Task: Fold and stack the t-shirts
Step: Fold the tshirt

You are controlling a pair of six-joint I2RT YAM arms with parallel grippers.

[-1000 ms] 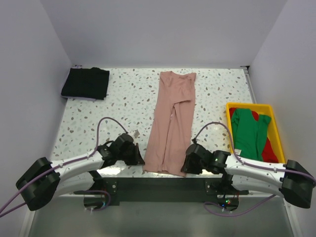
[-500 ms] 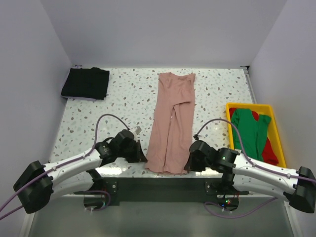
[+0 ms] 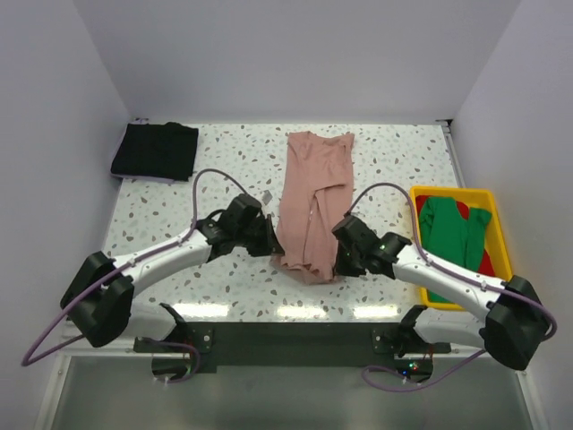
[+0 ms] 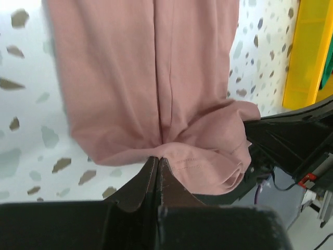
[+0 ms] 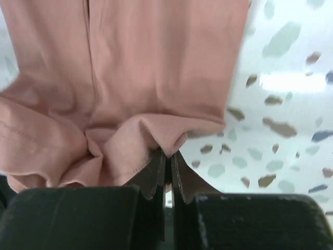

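top external view: yellow bin (image 3: 452, 191) holds green t-shirt (image 3: 452, 237) atop red t-shirt (image 3: 490, 271).

Speckled white table (image 3: 233, 170) with a pink t-shirt (image 3: 313, 197), a folded black t-shirt (image 3: 155, 150), a yellow bin (image 3: 448, 191)

The left arm (image 3: 161, 260) and the right arm (image 3: 448, 276) are built the same: white rounded links between bulky black joint housings. A thin lilac cable (image 3: 204, 177) runs along each arm and loops out near the wrist. The left gripper (image 4: 157, 159) and the right gripper (image 5: 166, 153) have matte black fingers (image 4: 139, 188) that taper to narrow tips.
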